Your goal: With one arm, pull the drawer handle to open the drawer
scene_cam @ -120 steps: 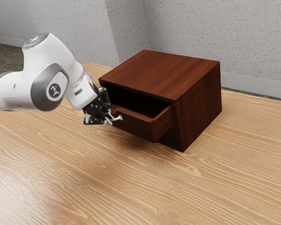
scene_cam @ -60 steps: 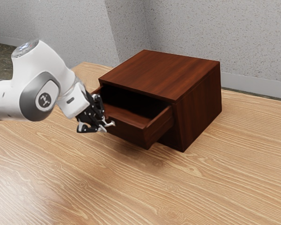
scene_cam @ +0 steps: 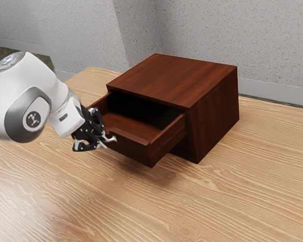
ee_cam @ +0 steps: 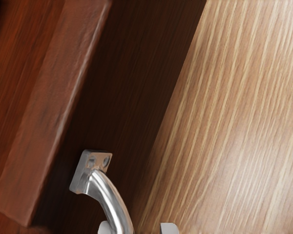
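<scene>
1. One white arm (scene_cam: pixel 25 106) comes in from the exterior view's left, and its black claw (scene_cam: pixel 93 141) sits at the front of the drawer (scene_cam: pixel 141 133), right at the drawer handle (scene_cam: pixel 109 136).
2. Whether the claw is clamped on the handle or merely set against it cannot be told from either view.
3. The drawer stands partly pulled out of the dark wooden cabinet (scene_cam: pixel 192 85). Its front projects toward the exterior view's left and hangs above the bench (scene_cam: pixel 192 201), casting a shadow there.
4. The drawer's inside shows as a shallow brown tray. Behind it the cabinet's opening is dark.
5. The cabinet rests on the light, wood-grained bench, near the far edge, with its top bare.
6. In the wrist view the handle (ee_cam: pixel 105 195) is a curved silver bar. It rises from a small square mounting plate with two screw holes, fixed to the dark face of the drawer (ee_cam: pixel 136 73).
7. Also in the wrist view, the reddish top edge of the drawer front runs slantwise beside the plate, and the bench (ee_cam: pixel 234 122) lies past the drawer face.
8. Behind the bench stands a grey speckled wall (scene_cam: pixel 242 35) with a pale baseboard, and a patch of dark floor (scene_cam: pixel 0 58) shows at the exterior view's upper left.
</scene>
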Motion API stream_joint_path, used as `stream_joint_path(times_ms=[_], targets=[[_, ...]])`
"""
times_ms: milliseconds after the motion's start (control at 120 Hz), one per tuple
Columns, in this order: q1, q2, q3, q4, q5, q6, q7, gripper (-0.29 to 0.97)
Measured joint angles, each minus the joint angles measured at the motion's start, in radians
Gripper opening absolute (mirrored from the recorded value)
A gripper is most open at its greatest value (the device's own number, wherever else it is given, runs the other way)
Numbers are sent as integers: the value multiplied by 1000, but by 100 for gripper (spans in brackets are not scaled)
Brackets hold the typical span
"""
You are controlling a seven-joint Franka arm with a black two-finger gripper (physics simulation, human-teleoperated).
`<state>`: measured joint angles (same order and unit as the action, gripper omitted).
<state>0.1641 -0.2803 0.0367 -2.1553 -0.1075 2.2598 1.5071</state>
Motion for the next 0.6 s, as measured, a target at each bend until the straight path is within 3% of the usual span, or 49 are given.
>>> stream_joint_path(times_ms=[183,233,600], targets=[[-3,-39,-2,-45,0,10,-2,-1],[-9,-48,-1,-56,1,13,-2,5],[3,-74,-2,-63,-2,12,-3,-5]])
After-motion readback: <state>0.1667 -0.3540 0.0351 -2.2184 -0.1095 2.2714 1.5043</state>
